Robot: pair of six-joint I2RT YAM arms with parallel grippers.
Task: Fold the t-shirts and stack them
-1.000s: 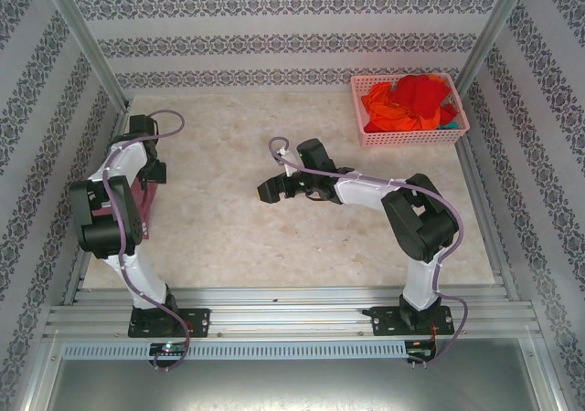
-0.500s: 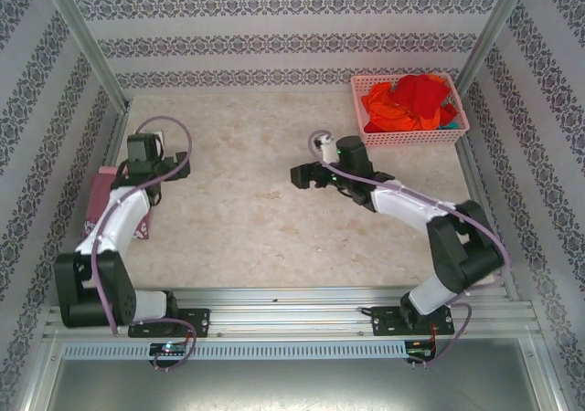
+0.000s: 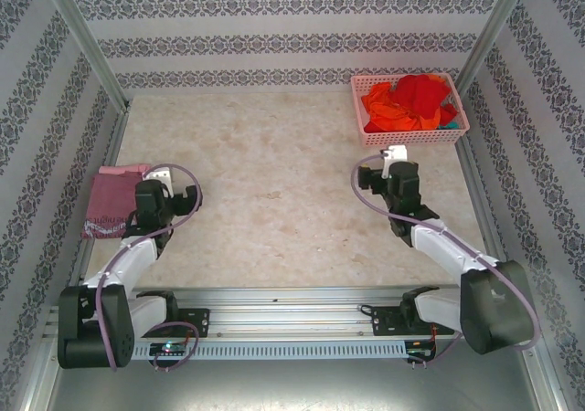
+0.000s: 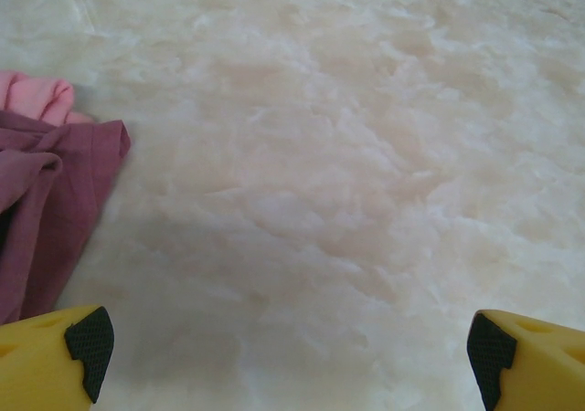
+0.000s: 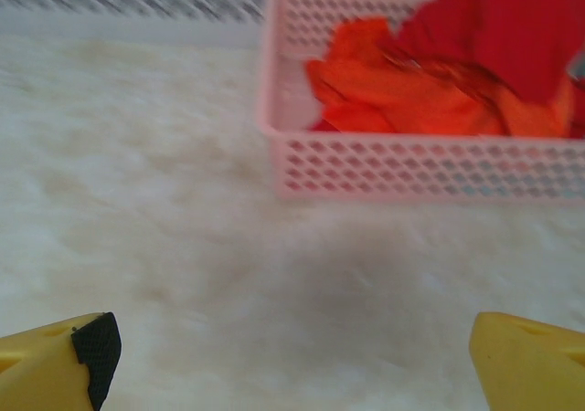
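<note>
Table [image 3: 274, 201]: pale marble.
Left gripper [image 4: 288, 349]: spread wide, empty, beside folded maroon t-shirt [image 4: 46, 201].
Right gripper [image 5: 291, 345]: spread wide, empty, facing basket [image 5: 411, 169] of red and orange t-shirts [image 5: 439, 73].

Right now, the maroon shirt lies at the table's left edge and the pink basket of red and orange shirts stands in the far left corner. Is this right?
Wrong in one thing: the pink basket stands in the far right corner; the top external view shows it. The rest holds.

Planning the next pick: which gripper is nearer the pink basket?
Right. The right gripper is just before the basket; the left gripper is across the table, beside the folded shirts.
</note>
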